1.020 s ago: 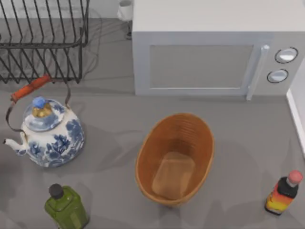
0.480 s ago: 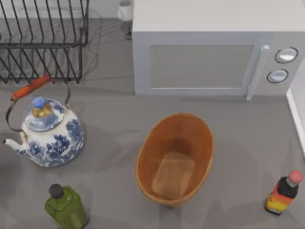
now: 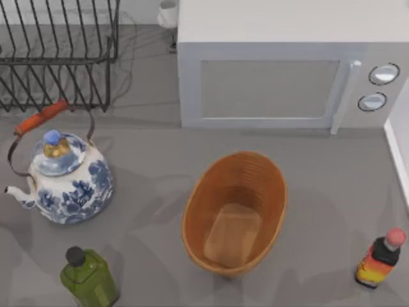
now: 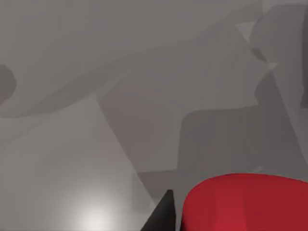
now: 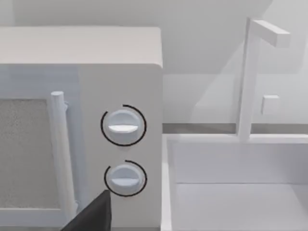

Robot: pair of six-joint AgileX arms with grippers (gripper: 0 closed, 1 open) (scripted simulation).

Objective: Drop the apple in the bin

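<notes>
The apple [image 4: 245, 204], bright red and round, sits very close to the left wrist camera above the grey table. My left gripper [image 4: 240, 226] is shut on it, and one dark fingertip [image 4: 161, 216] lies against its side. The bin [image 3: 234, 212], an oval orange-brown basket with ribbed sides, stands empty at the table's middle in the top view. My right gripper [image 5: 91, 216] shows as a dark edge in the right wrist view, facing the microwave's dials [image 5: 123, 126].
A white microwave [image 3: 287, 64] stands behind the bin. A black wire rack [image 3: 57, 51] is at the back left, a blue-and-white teapot [image 3: 64, 176] and a green bottle [image 3: 88, 276] at the left, a red-capped bottle [image 3: 382, 257] at the front right. A white sink [image 5: 236, 183] lies right of the microwave.
Arm shadows on the table at the top view's lower left have shifted and grown. The bin, teapot and bottles have not moved.
</notes>
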